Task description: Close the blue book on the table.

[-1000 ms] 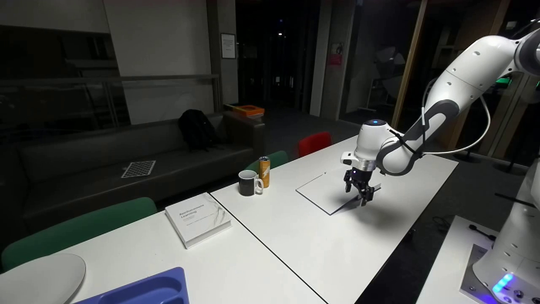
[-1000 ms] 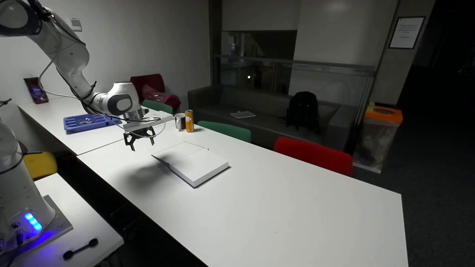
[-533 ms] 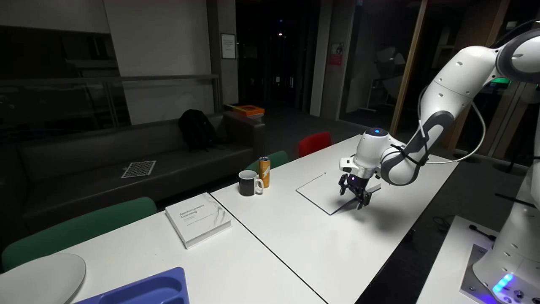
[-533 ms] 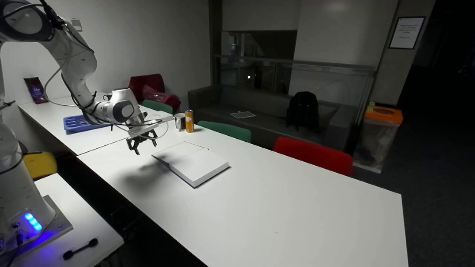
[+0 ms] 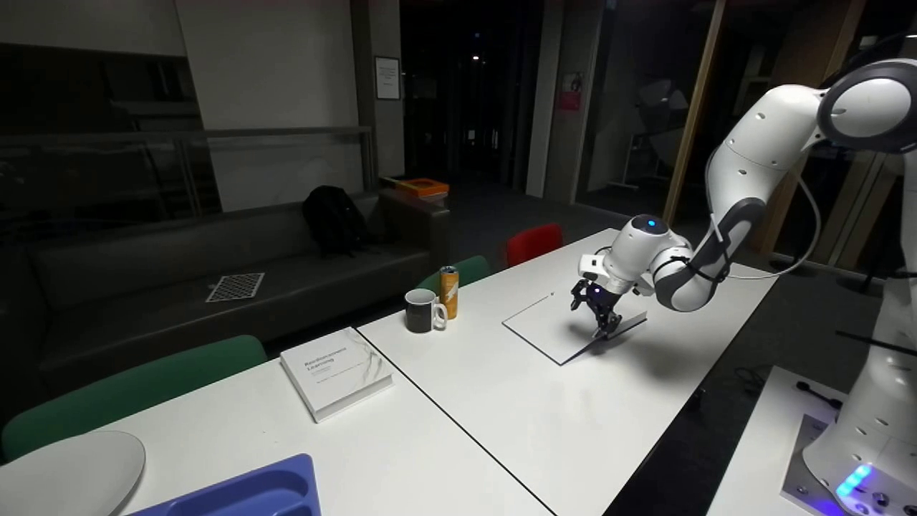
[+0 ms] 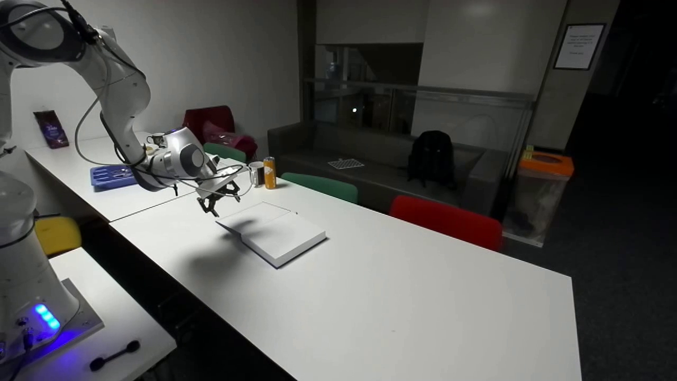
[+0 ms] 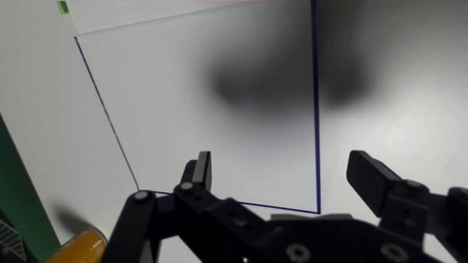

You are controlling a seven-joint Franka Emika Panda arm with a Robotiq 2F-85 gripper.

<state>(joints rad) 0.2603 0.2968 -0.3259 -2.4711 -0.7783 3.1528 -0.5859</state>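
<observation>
blue at its edges, the open book (image 6: 271, 234) lies on the worktop (image 6: 396, 317) nearer the chair-side long edge than the robot-side one, its thin cover (image 7: 175, 95) toward the dark seam (image 5: 480, 443). my tool (image 7: 279, 157) is spread, grasping nothing, hovering near that cover's robot-side corner, so i judge this the approach, with closing not yet begun. next i'd sink gently, work the outer finger (image 7: 369, 180) beneath the cover and swing it over the page block (image 6: 288, 239) toward the short edge farthest from the seam.
</observation>
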